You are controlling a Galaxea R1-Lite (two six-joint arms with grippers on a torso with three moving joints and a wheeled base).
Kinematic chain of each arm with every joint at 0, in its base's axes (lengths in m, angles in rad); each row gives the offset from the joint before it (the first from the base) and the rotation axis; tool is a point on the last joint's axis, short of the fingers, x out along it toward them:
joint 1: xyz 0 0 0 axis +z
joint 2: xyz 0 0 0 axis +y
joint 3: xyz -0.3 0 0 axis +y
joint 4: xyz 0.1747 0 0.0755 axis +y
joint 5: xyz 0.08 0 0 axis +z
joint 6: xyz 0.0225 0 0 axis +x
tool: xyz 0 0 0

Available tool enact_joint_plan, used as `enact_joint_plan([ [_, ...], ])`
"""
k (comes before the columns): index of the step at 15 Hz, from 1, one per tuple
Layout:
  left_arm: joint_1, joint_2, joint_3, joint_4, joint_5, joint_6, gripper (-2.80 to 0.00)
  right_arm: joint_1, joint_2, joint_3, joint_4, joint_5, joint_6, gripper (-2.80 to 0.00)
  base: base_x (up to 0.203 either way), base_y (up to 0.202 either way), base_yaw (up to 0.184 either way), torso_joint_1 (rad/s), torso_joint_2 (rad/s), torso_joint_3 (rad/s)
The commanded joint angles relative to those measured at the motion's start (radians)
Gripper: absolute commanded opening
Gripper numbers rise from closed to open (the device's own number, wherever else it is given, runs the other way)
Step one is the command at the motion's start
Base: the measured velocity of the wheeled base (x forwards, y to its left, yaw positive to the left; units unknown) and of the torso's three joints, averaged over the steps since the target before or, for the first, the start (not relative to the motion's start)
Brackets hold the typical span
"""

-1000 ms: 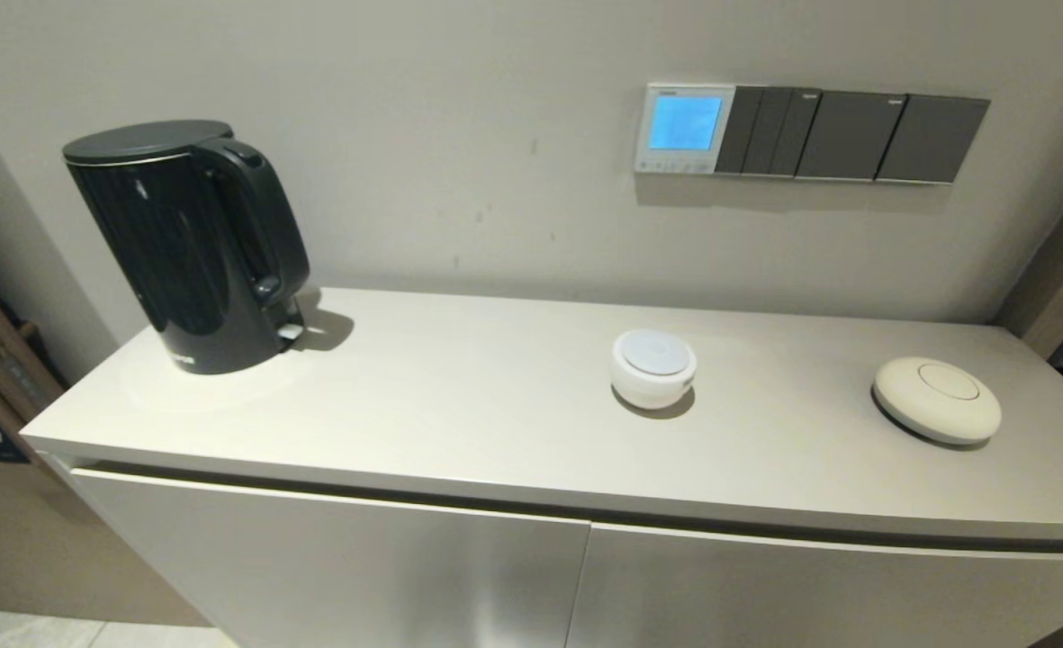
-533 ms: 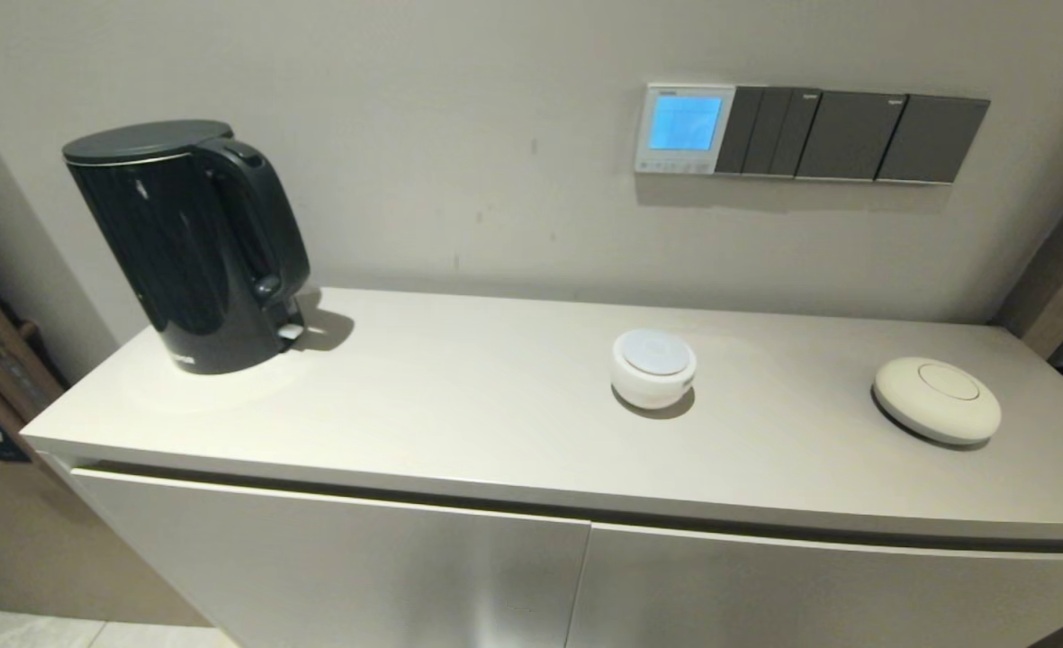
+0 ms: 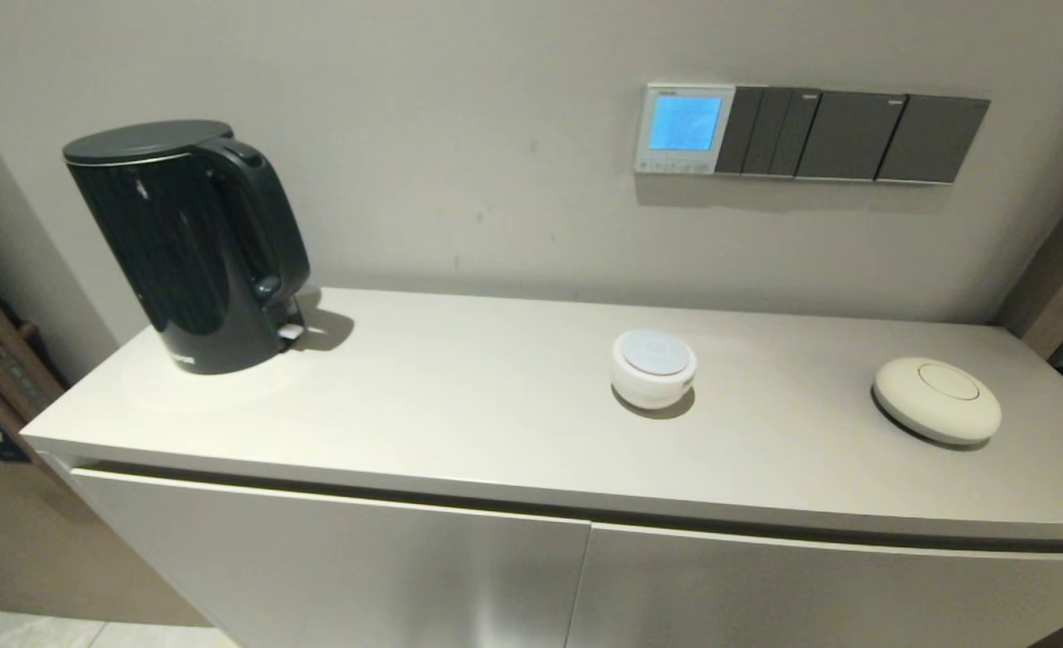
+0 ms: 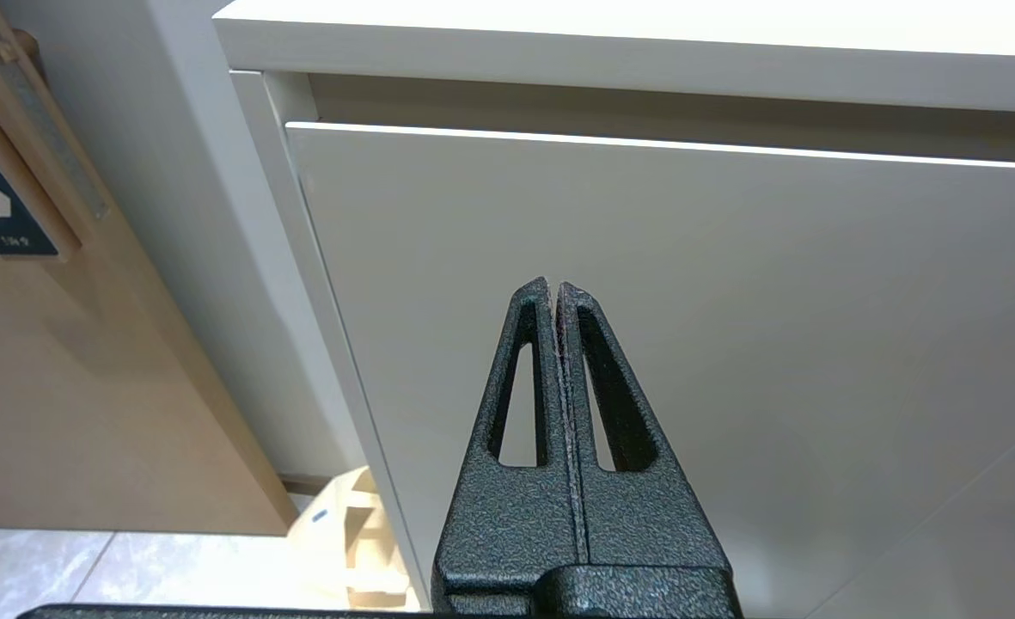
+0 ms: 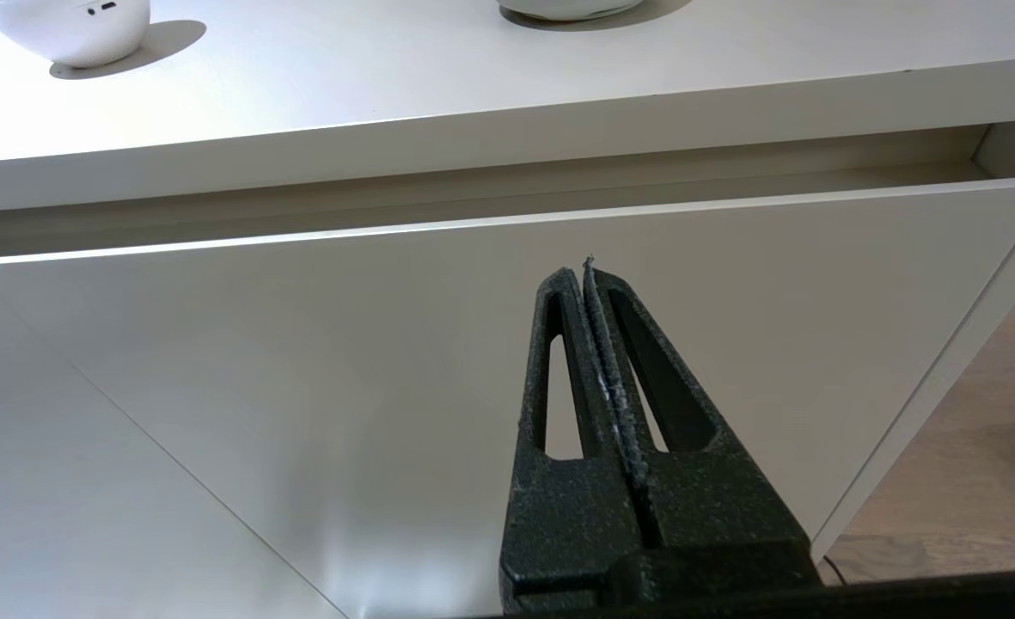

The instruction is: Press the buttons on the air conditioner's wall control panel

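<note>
The air conditioner's wall control panel [image 3: 684, 128] is a small white-framed square with a blue-lit screen, on the wall above the counter. Its row of tiny pale buttons [image 3: 673, 166] runs along its bottom edge. Neither arm shows in the head view. My left gripper [image 4: 555, 288] is shut and empty, low in front of the left cabinet door. My right gripper [image 5: 581, 275] is shut and empty, low in front of the right cabinet door, below the counter edge.
Dark grey switch plates [image 3: 851, 137] adjoin the panel on its right. On the counter [image 3: 459, 423] stand a black kettle [image 3: 189, 243], a small round white device [image 3: 653, 367] and a flat cream disc [image 3: 936, 400]. Cabinet doors [image 4: 687, 344] face both grippers.
</note>
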Motion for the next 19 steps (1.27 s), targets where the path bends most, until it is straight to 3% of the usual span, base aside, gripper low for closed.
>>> enact_joint_plan([
  [1,0.001,0.000,0.000,0.000,0.001,0.000,-2.80,0.000,0.004,0.000,0.000,0.001,0.001,-2.80,0.000,0.000,0.000,0.000,0.00,0.000],
  [19,0.000,0.000,0.000,0.000,0.000,0.000,-2.80,0.002,0.004,0.000,0.000,-0.001,0.003,-2.80,0.000,0.000,0.000,0.000,0.00,0.000],
])
